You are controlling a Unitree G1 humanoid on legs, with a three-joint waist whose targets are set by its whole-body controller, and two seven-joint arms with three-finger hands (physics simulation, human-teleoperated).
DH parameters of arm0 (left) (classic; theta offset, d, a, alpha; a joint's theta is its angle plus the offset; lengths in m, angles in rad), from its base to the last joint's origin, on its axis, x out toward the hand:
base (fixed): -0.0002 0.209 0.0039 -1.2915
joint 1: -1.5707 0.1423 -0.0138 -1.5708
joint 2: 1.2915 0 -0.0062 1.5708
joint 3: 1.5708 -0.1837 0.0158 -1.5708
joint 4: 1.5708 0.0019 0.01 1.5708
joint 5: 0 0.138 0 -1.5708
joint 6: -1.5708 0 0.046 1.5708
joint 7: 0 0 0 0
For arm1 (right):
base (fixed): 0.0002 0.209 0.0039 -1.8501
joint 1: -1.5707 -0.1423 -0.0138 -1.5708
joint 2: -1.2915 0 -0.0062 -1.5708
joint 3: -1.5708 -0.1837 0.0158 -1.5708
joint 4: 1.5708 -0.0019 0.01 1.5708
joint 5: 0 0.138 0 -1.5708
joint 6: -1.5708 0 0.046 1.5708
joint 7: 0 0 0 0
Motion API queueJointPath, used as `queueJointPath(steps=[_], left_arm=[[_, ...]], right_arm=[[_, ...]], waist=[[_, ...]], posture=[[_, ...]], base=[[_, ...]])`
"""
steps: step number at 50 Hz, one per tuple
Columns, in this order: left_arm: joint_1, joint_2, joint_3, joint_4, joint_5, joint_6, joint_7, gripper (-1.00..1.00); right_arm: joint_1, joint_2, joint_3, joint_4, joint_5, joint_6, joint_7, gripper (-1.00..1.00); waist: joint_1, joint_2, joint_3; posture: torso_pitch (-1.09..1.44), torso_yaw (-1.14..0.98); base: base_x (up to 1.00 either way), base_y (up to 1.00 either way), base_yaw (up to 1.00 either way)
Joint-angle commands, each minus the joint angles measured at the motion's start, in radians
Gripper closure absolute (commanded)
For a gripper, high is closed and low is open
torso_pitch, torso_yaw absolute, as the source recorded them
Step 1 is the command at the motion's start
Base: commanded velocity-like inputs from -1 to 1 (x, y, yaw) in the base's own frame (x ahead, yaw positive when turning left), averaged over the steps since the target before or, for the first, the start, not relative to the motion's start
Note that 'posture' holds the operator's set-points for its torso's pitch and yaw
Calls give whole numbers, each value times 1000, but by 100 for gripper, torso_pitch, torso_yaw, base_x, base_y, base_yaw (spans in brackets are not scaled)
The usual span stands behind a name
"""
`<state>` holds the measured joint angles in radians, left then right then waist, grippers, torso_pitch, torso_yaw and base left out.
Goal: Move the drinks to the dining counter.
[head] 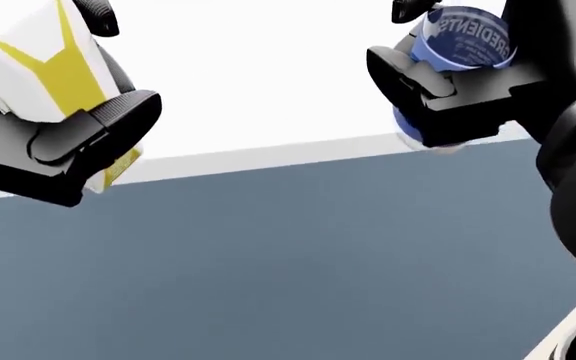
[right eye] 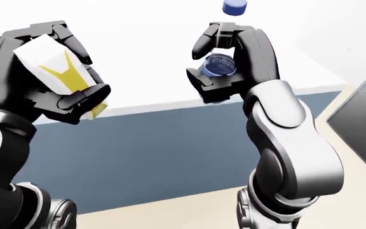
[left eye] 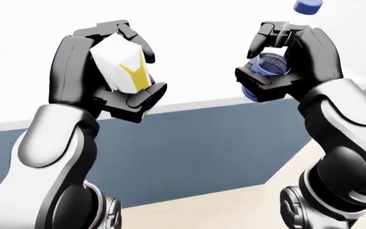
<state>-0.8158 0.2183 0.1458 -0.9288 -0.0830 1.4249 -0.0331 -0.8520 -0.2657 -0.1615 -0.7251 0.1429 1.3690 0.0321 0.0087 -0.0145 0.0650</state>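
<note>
Fingers of left hand grip carton; right hand grips bottle. Both drinks lifted, neither yet set on desk.

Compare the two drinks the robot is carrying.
The carton in the left hand is a white box with a yellow mark; the bottle in the right hand is round, blue-labelled and blue-capped. The carton is bulkier, the bottle slimmer. Both are gripped, held high.

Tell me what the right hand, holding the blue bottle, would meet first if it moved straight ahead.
Probably the white counter top; nothing shows between it and the right hand gripping the clear blue-capped bottle, though depth is unclear.
</note>
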Motion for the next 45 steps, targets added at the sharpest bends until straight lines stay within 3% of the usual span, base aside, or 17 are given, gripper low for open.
queueJointPath(steps=[1,4,16,17,19,28,29,31,33,35,37,38,39,43,45], left_arm=[[-49,9,10,-16,-6,-19,5,100],[-58,12,11,-15,-12,-15,9,100],[-23,10,16,-46,-26,-23,24,100],[-22,11,18,-53,-28,-19,24,100],[-20,12,21,-62,-32,-13,25,100],[-19,17,28,-62,-42,-13,31,100],[-17,17,27,-61,-43,-16,32,100],[-19,18,29,-60,-46,-16,33,100],[-23,20,31,-58,-48,-14,34,100],[-25,21,31,-58,-50,-12,35,100],[-26,22,31,-56,-51,-13,36,100],[-26,22,30,-54,-52,-15,38,100],[-25,22,28,-50,-52,-19,39,100],[-32,21,27,-52,-56,-13,42,100],[-32,22,26,-54,-57,-12,43,100]], right_arm=[[-40,-9,-18,-29,2,-41,-12,100],[-39,-4,-12,-27,8,-46,-20,100],[-14,9,10,-17,12,-78,-33,100],[-15,11,10,-21,12,-75,-35,100],[-15,14,12,-26,14,-72,-35,100],[-23,11,21,-32,13,-60,-34,100],[-22,10,25,-34,11,-61,-32,100],[-29,11,26,-39,9,-55,-30,100],[-28,10,25,-36,7,-59,-27,100],[-29,11,22,-36,5,-58,-25,100],[-31,11,21,-38,5,-55,-24,100],[-35,13,13,-35,5,-51,-25,100],[-37,13,6,-31,5,-49,-28,100],[-38,14,0,-34,11,-46,-33,100],[-34,13,0,-33,14,-51,-34,100]], waist=[[-2,6,-61],[1,11,-40],[-7,26,-26],[-11,30,-15],[-14,20,-34],[-8,3,-21],[-6,12,-40],[26,-11,-25],[16,11,-30],[26,14,-29],[32,46,-21],[3,51,-19],[14,47,-5],[13,3,15],[20,-38,4]], posture=[[0,0],[0,0],[0,0],[0,0],[0,0],[0,0],[0,0],[0,0],[0,0],[0,0],[0,0],[0,0],[0,0],[0,0],[0,0]], base=[[8,0,0],[10,0,0],[10,0,0],[0,0,0],[0,0,0],[0,0,0],[0,15,0],[0,16,36],[0,0,100],[0,0,100],[0,0,100],[0,0,31],[0,0,0],[0,0,0],[0,0,0]])
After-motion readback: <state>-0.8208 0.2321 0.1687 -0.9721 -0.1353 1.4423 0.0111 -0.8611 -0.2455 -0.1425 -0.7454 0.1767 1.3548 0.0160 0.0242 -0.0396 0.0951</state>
